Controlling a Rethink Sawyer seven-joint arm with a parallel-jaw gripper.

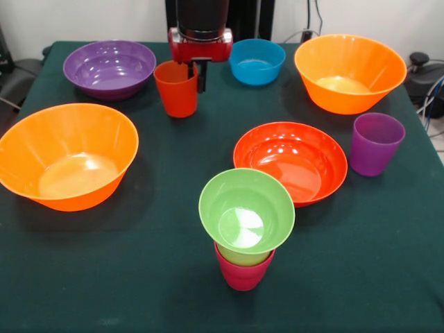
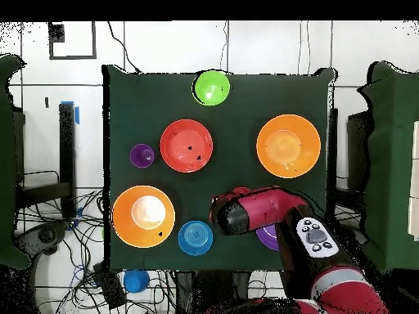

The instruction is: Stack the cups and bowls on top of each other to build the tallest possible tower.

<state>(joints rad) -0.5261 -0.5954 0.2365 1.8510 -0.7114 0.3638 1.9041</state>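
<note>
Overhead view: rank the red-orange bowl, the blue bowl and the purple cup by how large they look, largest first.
1. The glossy red-orange plastic bowl, widest of the three.
2. The small round blue plastic bowl, clearly narrower.
3. The smooth purple plastic cup, the smallest circle.
All three stand on the table, so the order looks sound, though the taller cup's rim sits somewhat nearer the camera.

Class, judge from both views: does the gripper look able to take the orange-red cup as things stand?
Probably yes: the gripper hangs right at the orange-red cup, whose rim is uncovered, with nothing between them.
</note>
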